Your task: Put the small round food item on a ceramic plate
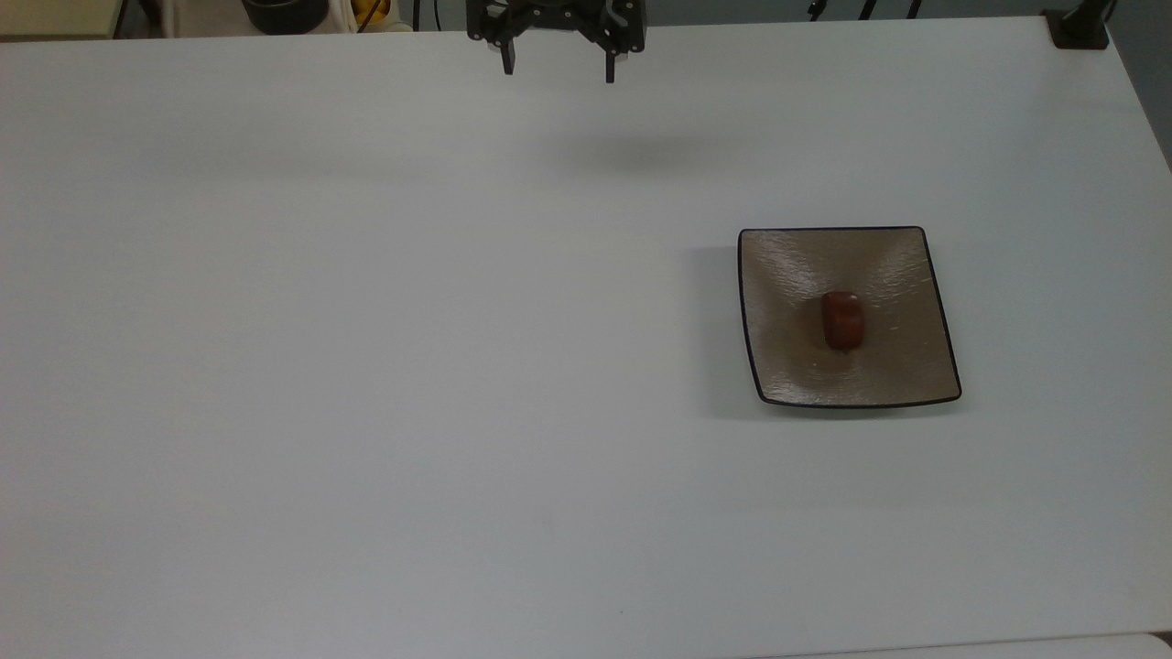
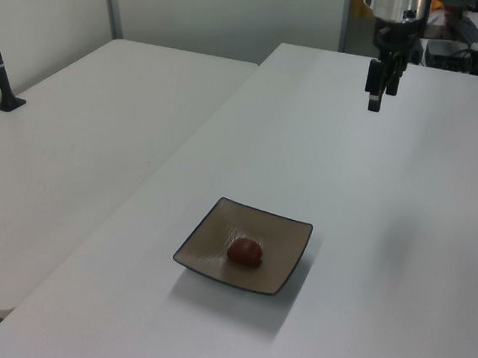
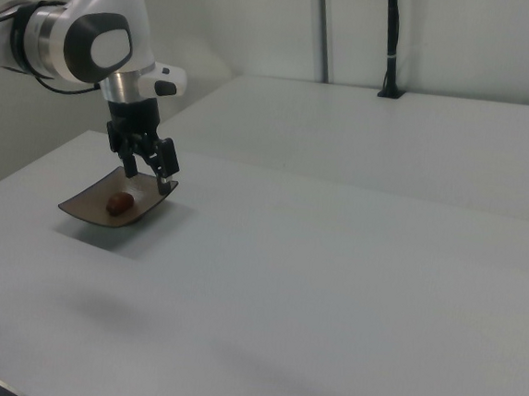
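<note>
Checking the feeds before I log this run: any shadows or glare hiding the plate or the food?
Top view: the ceramic plate shows pale sheen near its upper corners, a soft shadow on the top view's left; the small round food item reads clearly. Left view: a mild shadow lies under the plate's near edge. Right view: the gripper overlaps the plate's far corner.

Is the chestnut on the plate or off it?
On it: the chestnut lies near the middle of the plate, inside its black rim.
</note>
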